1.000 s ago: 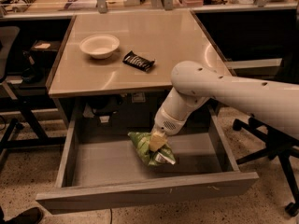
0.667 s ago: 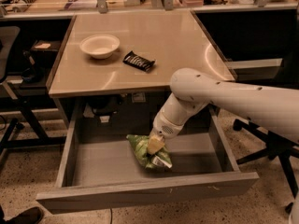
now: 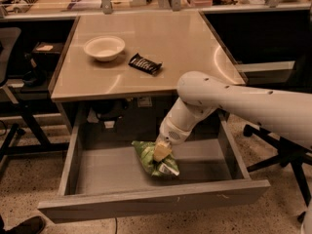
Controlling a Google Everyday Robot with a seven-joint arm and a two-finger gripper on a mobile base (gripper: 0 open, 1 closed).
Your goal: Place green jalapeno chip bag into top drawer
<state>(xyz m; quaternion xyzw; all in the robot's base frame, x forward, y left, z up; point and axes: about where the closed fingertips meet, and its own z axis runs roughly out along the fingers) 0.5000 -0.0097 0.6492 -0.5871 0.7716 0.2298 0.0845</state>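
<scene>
The green jalapeno chip bag lies crumpled on the floor of the open top drawer, near its middle. My gripper reaches down from the white arm into the drawer and sits on the bag's right side, touching it. The gripper's wrist hides part of the bag. The drawer is pulled far out from under the desk, its grey front panel nearest the camera.
A white bowl and a small black candy-bar wrapper lie on the desk top. An office chair base stands at the right. A dark chair stands at the left.
The arm has shifted slightly left and the gripper has stayed low on the bag inside the drawer; the bag has barely moved.
</scene>
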